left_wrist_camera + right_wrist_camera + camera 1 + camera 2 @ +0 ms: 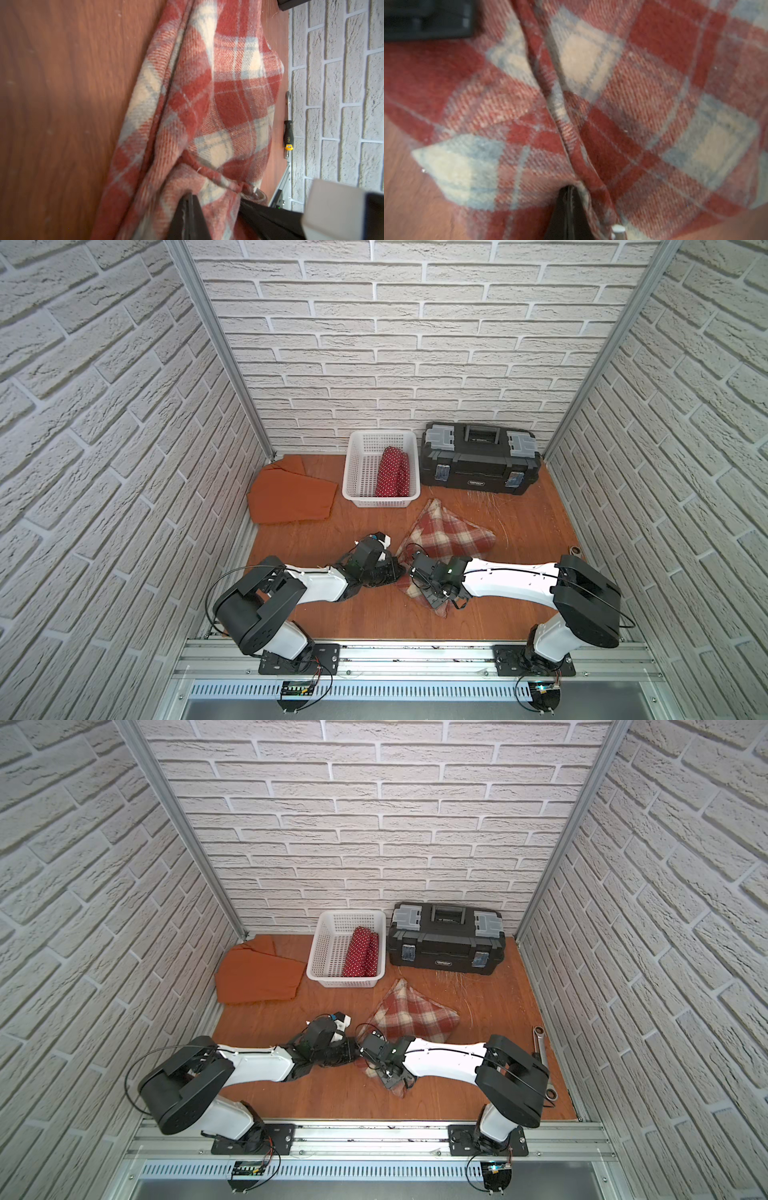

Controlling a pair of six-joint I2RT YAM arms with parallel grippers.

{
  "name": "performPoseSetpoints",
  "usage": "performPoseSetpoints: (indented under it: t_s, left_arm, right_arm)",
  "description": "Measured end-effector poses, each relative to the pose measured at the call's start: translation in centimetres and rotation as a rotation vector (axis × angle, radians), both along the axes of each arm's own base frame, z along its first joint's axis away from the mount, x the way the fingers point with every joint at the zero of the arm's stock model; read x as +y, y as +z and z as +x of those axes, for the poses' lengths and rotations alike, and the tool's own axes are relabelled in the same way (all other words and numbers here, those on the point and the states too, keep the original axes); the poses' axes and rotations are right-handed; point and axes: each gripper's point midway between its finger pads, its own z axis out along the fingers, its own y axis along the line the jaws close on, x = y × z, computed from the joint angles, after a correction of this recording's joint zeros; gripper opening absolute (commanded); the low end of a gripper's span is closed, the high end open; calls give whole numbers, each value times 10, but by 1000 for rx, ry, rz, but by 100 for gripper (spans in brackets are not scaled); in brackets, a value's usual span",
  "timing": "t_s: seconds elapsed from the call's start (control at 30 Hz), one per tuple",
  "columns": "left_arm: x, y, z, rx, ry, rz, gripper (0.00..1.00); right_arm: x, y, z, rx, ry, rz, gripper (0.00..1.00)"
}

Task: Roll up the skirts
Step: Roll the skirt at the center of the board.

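Both arms meet over the bench (519, 531): left gripper (188, 199) and right gripper (569, 191) each pinch closed on the plaid skirt (451, 533), which spreads from them toward 1 o'clock.

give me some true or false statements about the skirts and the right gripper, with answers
1. The polka-dot skirt lies rolled in the white basket. True.
2. The orange skirt is in the basket too. False: it lies on the table beside the basket.
3. The right gripper is shut on the plaid skirt. True.
4. The toolbox stands open. False: its lid is closed.
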Motion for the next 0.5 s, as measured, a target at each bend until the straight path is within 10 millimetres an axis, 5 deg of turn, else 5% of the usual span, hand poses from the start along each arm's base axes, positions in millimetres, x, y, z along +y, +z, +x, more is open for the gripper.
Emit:
performPoseSetpoints:
  t_s: [0.07,0.13,0.3,0.5]
  left_arm:
    - [5,13,-1,-22,10,4,70]
    - [13,30,-1,-57,38,9,79]
    - [35,64,-2,-143,109,2,80]
    - [60,20,-20,-55,169,70,76]
  right_arm:
    - [0,-1,0,-3,-13,4,2]
    - [0,-1,0,-4,-22,10,2]
    - [0,-1,0,-12,-32,32,2]
    - [0,-2,0,-12,-35,33,2]
